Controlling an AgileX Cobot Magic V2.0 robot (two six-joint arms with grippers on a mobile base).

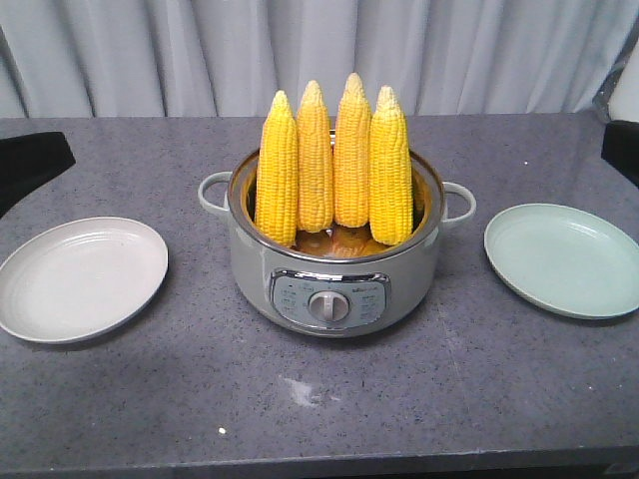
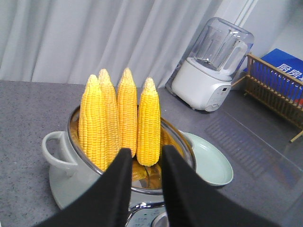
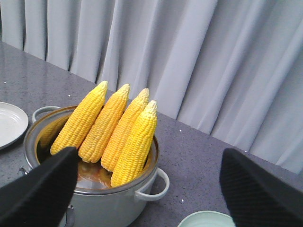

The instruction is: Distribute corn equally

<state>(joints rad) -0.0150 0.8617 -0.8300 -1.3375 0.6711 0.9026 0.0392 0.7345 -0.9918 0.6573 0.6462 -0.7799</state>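
Left wrist view: we read step as first pick, left gripper [image 2: 146,156] lined up on nearest cob [image 2: 148,123]. Next move, our call: open wider, close round cob, lift straight up past rim. Its jaws stood narrowly parted, held nothing, touched nothing. Right gripper [image 3: 149,163] gaped wide, empty too. Corn [image 1: 315,160]: all four upright in pot [image 1: 255,279]. White plate [image 1: 80,289] and green plate [image 1: 564,264] flanked pot, bare.

Bright, even light from above; the pot [image 1: 334,269] and the white plate [image 1: 80,279] throw only soft, faint shadows on the grey table [image 1: 150,399]; the front view is a little hazy; the wrist views are sharper.
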